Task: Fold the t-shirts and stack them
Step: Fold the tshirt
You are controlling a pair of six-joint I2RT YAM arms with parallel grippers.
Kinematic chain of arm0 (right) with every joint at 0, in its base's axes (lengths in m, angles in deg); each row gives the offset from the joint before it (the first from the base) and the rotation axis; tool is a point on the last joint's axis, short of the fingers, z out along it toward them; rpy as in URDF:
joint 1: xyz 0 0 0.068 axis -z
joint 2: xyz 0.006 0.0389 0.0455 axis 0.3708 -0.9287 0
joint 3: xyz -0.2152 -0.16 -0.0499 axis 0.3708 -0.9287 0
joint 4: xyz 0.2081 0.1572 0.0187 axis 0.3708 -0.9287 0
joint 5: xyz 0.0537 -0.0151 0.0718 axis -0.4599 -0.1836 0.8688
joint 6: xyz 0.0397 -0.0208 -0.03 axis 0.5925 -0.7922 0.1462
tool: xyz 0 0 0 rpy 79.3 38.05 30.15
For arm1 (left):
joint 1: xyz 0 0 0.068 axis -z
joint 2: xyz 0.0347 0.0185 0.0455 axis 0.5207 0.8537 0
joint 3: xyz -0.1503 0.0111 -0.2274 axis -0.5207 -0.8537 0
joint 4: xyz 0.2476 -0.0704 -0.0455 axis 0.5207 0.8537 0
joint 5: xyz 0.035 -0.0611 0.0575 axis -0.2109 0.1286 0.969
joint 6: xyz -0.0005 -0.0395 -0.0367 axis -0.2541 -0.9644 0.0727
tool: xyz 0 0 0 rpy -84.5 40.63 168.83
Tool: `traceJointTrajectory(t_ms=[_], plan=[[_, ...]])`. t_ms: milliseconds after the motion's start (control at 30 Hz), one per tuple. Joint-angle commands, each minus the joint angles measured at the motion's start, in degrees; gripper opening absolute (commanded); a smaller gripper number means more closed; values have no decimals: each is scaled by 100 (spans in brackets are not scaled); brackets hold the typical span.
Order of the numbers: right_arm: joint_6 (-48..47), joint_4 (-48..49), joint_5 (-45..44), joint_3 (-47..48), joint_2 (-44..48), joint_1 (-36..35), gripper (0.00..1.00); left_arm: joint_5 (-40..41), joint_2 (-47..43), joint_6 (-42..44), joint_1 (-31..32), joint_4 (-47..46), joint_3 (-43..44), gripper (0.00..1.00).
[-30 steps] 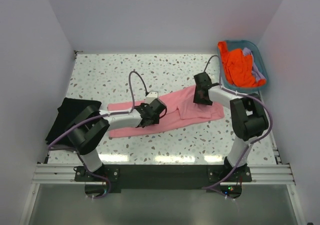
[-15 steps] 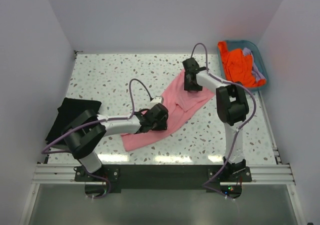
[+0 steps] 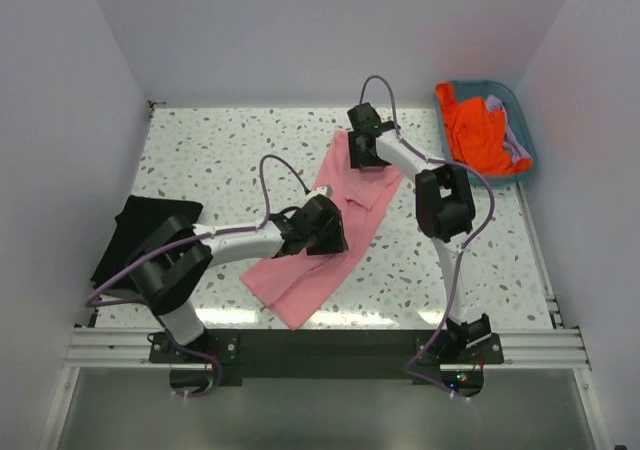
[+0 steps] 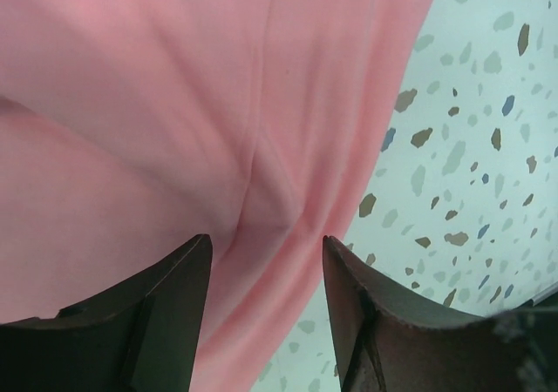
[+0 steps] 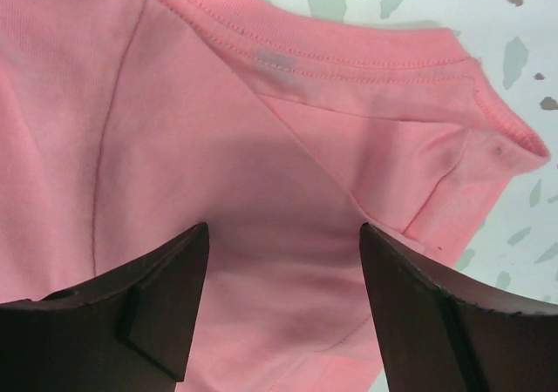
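The salmon-pink t-shirt lies in a diagonal band on the speckled table, from near the front middle up to the back right. My left gripper sits on its middle, jaws apart over a crease near the shirt's edge. My right gripper sits on its far end, jaws apart over the fabric just below the collar. The black t-shirt lies at the table's left edge. The bright orange t-shirt and the pale lavender t-shirt are in the basket.
The teal plastic basket stands at the back right corner, on the table. White walls close in the table on three sides. Bare speckled tabletop shows at the back left.
The pink shirt has swung from lying across the table to a steep diagonal. My right gripper moved back and left with its end; my left gripper moved right with the middle.
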Motion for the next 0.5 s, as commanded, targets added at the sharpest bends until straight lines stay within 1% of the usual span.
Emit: traceJointTrajectory(t_ms=[0, 33, 100, 167, 233, 333, 400, 433, 467], plan=[[-291, -139, -354, 372, 193, -7, 74, 115, -314, 654, -259, 453, 415, 59], [-326, -157, -390, 416, 298, 2, 77, 211, -375, 769, -260, 558, 469, 61], [-353, -235, -504, 522, 430, 2, 81, 571, -542, 1059, -260, 945, 557, 63], [-301, -245, -600, 417, 667, -7, 83, 957, -770, 1208, -268, 1312, 548, 64], [-239, -175, -627, 250, 869, -7, 84, 1065, -938, 1288, -260, 1438, 408, 64], [7, -130, -636, -233, 1282, 2, 84, 1126, -1131, 1359, -268, 1587, 180, 62], [261, 27, -522, -733, 1634, -7, 84, 1240, -1211, 1350, -268, 1666, -4, 60], [367, 63, -513, -1126, 1748, 2, 83, 1284, -1220, 1350, -268, 1753, -49, 56], [550, 115, -487, -1357, 1975, 2, 83, 1354, -1211, 1376, -260, 1806, -93, 55]])
